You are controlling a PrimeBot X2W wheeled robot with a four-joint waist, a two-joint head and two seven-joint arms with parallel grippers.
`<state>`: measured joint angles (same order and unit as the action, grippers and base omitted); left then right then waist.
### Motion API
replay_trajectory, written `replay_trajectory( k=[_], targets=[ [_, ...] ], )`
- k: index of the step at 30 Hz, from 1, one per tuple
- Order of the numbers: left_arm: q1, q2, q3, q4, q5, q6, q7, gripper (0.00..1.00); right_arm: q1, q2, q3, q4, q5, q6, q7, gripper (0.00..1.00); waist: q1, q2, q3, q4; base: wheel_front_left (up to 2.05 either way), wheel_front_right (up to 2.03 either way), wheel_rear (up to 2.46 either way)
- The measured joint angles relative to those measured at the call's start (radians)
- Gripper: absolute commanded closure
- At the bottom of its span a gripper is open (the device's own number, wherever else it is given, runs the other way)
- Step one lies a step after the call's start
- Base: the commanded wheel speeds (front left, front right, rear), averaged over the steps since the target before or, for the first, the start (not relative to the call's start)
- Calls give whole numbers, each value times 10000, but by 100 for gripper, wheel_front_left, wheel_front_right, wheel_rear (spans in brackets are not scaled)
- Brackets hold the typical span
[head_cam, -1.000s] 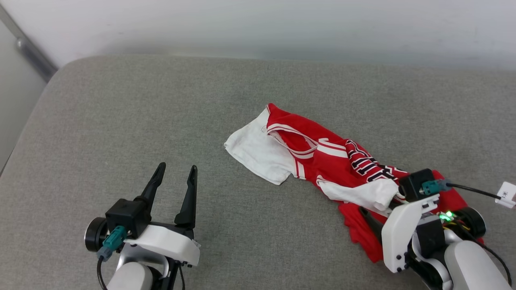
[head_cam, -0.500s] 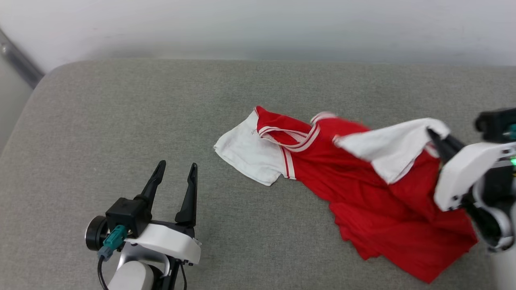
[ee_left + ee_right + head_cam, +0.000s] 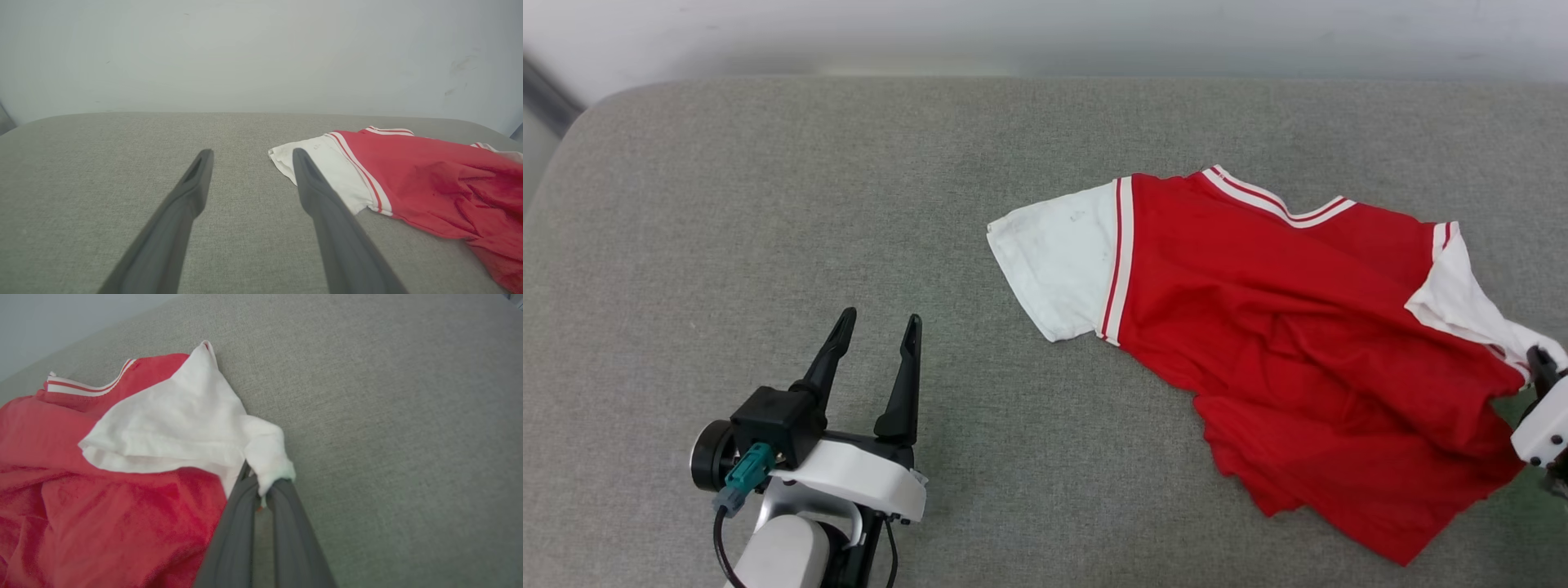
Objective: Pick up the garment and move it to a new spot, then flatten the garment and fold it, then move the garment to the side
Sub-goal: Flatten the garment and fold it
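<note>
Head view, nearest first: the left gripper (image 3: 882,314) hovers over the near-left part of the grey cushion (image 3: 768,204), its two dark fingers spread wide with nothing between them; the left wrist view shows the same gap (image 3: 251,152), with bare fabric under it. At the cushion's right edge the right gripper (image 3: 1538,363) is pinched tight on the cuff of the shirt's right-hand white sleeve (image 3: 1462,302). In the right wrist view the fingers (image 3: 261,484) meet on a bunched knot of that white cloth (image 3: 184,428), which is pulled into a taut cone toward them. The shirt (image 3: 1298,327) lies spread over the right half of the cushion, a plain red face up, rumpled and creased along its near hem, which reaches close to the near edge. Its other white sleeve (image 3: 1062,269) lies flat toward the cushion's middle, well apart from the left gripper, with red-and-white stripes where it joins the body. The striped collar (image 3: 1278,204) points at the far edge. Beyond that edge stands a pale wall (image 3: 245,53).
</note>
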<state>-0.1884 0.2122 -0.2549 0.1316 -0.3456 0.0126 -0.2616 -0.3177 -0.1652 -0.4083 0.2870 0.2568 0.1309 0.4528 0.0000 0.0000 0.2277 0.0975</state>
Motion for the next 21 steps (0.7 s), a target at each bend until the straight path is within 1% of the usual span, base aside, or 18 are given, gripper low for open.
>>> replay_trajectory(
  k=[1, 5, 9, 16, 20, 21],
  targets=[
    [-1, -6, 2, 17, 2, -12, 0, 0, 18, 84, -96, 180, 8, 0, -107, 0, 0, 0, 32, 13, 0, 0, 0],
    [-4, -8, 40, 104, 33, -42, 0, 0, 113, 263, -297, 499, 58, 0, -938, 0, 0, -1, -19, 37, 0, 0, 0],
    [46, 8, 102, 161, 69, -38, 0, 0, 526, 395, -174, 211, -121, 0, -2033, 0, 0, 0, -257, 28, 0, 0, 0],
    [429, 138, 353, 203, 58, 146, 0, 0, 1707, 571, 621, -997, -1009, 0, -3870, 0, 0, 0, -823, -170, 0, 0, 0],
    [656, 293, 466, 186, 36, 301, 67, 0, 2169, 727, 1289, -1741, -1294, 0, -4397, 0, -1, 0, -1197, -372, 0, 0, 0],
    [730, 382, 510, 151, 36, 364, 201, 0, 2355, 780, 1678, -2044, -1356, 0, -4477, 0, 0, 0, -1373, -485, 0, 0, 0]
  ],
)
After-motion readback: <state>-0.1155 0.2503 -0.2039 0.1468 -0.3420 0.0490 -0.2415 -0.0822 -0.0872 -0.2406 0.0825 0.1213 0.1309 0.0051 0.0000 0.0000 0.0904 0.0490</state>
